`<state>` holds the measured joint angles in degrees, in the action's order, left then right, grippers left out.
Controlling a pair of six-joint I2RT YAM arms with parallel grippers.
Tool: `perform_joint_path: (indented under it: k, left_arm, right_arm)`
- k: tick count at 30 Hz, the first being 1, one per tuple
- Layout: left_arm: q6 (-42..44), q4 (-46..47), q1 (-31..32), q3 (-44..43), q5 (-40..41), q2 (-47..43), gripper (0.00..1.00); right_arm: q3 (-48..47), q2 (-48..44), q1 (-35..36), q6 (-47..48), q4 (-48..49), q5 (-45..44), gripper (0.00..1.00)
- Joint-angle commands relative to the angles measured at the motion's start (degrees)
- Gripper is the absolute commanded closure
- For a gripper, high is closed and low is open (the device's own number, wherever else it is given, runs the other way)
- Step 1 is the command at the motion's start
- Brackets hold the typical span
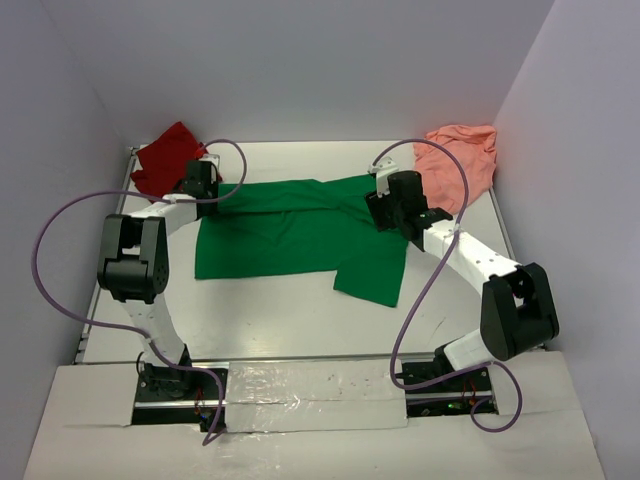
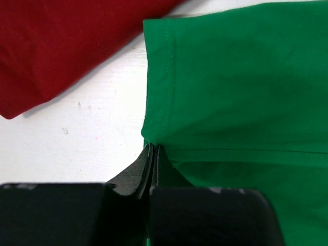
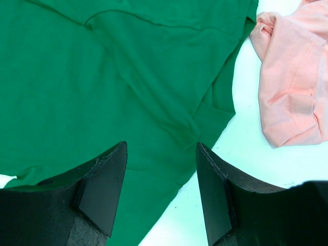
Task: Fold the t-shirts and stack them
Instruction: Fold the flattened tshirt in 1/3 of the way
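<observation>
The green t-shirt [image 1: 290,235] lies partly folded on the white table [image 1: 280,320]. It is a bright plain cloth with a few creases, and one flap sticks out at its near right corner. At its left edge the left gripper [image 2: 152,154] is clenched, its two fingers pressed together on the hem. Above its right part the right gripper [image 3: 161,169] is released, its fingers wide apart, with green cloth visible between them. The dark red t-shirt [image 1: 165,155] lies crumpled just beyond its far left corner, and the salmon pink t-shirt [image 1: 460,160] lies bunched beside its far right end.
</observation>
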<state>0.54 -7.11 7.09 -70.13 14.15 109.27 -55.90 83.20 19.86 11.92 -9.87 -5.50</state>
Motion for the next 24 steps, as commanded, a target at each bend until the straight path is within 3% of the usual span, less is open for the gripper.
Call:
perform_joint_path:
  k: [1,7,12,14,15,19,24]
  left_arm:
    - [1.5,0.2,0.1,-1.5,1.8,-2.5,1.0]
    - [1.5,1.4,0.1,0.9,1.3,-2.4,0.97]
    - [0.7,1.5,0.1,1.7,-0.3,-1.4,0.54]
    - [0.3,1.5,0.1,2.0,-0.6,-1.3,0.44]
    - [0.3,1.7,0.1,2.4,-0.9,-1.3,0.31]
    - [0.0,2.4,0.4,3.2,-0.4,-2.0,0.26]
    - [0.0,4.1,0.8,5.1,0.8,-4.6,0.25]
  right_arm:
    - [-0.1,0.2,-0.3,0.5,1.0,0.2,0.37]
    - [-0.6,0.3,-0.3,0.5,0.5,0.2,0.37]
    - [-1.5,0.9,-0.4,0.5,-0.2,0.4,0.37]
    - [-1.8,1.3,-0.4,0.6,-0.8,0.7,0.37]
    - [-1.8,1.6,-0.4,0.9,-0.8,0.8,0.37]
    - [-1.9,3.5,-0.3,1.5,-0.9,2.2,0.4]
    - [-3.1,8.1,0.1,2.0,-1.9,4.8,0.53]
